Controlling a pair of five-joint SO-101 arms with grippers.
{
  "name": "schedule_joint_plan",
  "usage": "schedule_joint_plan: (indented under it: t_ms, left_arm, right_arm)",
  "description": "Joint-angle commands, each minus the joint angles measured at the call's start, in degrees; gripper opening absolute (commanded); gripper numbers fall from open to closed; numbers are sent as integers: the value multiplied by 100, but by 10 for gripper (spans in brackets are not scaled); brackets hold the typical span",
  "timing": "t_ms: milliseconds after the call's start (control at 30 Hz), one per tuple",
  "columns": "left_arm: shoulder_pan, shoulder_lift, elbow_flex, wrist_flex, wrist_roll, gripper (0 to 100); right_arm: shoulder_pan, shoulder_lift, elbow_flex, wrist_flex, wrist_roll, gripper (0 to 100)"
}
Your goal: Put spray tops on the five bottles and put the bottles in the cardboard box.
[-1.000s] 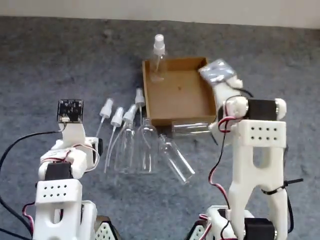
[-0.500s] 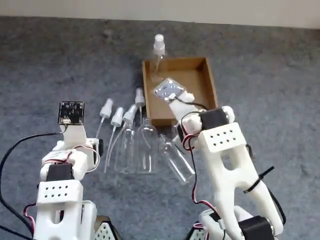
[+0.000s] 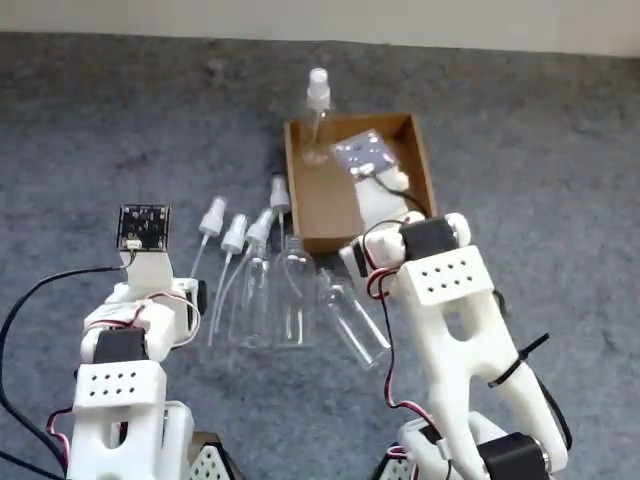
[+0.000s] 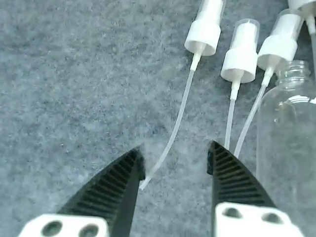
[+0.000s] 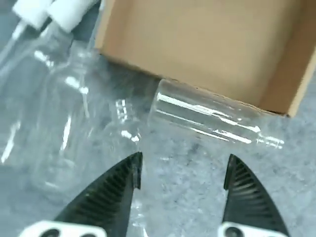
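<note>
My right wrist view shows what the arm covers from above: a capless bottle (image 5: 212, 121) lying along the near wall of the cardboard box (image 5: 197, 44), just beyond the right gripper (image 5: 185, 160), jaws parted; the left gripper (image 4: 175, 149) is likewise parted.

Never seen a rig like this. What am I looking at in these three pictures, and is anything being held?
These are two white robot arms, the left arm and the right arm, at a grey table. The wide picture looks down from a fixed camera. The other two come from a camera on each arm's wrist, so the black prongs in them are that arm's own gripper. The left gripper is open above the thin tube of a loose spray top; four such tops lie there. The right gripper is open above a clear bottle lying beside the cardboard box. Three more bottles lie on their sides before the box, and one bottle with its top on stands at the box's far left corner. Nothing is held.
</note>
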Motion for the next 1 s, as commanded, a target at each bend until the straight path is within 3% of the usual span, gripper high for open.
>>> schedule_joint_plan:
  t_ms: [0, 700, 967]
  left_arm:
    - [-84, -40, -22, -132, -70, 168]
    - [-84, -40, -22, -132, -70, 168]
    - [-84, -40, -22, -132, -70, 168]
  right_arm:
    - [57, 101, -84, -295, -818, 224]
    - [479, 1323, -295, -1297, -2734, 225]
    - [1165, 1349, -268, -1253, -3930, 225]
